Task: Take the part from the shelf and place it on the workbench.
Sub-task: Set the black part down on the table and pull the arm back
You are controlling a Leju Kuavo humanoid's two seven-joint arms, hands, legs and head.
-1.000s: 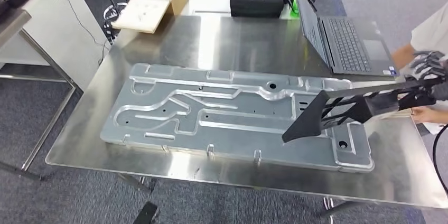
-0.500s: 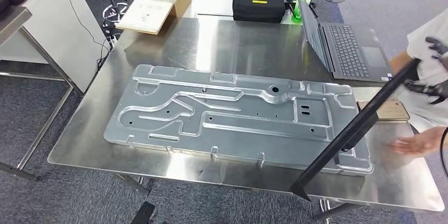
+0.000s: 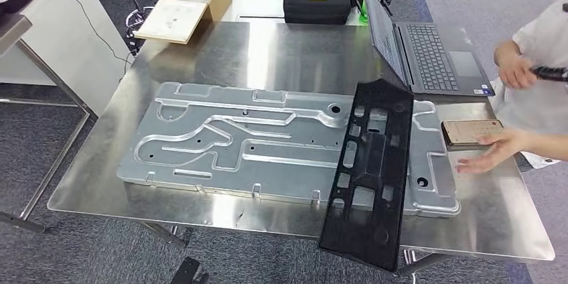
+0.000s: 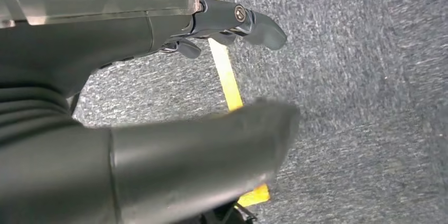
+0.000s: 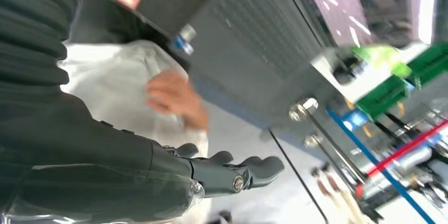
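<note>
The black slotted part (image 3: 370, 175) lies across the aluminium plate (image 3: 221, 140) on the steel desk (image 3: 281, 49), its near end overhanging the edge. Our left hand (image 4: 158, 129) and right hand (image 5: 158, 171) hold nothing, fingers (image 5: 253, 168) loosely apart. We would push the part further on, clear of the person's hand (image 3: 492, 150).

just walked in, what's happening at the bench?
The black perforated plastic panel lies across the right end of the big grey metal plate on the steel workbench, its near end overhanging the edge. Neither robot hand holds it: the right hand and left hand are open and empty. A person's hand rests by a phone.
</note>
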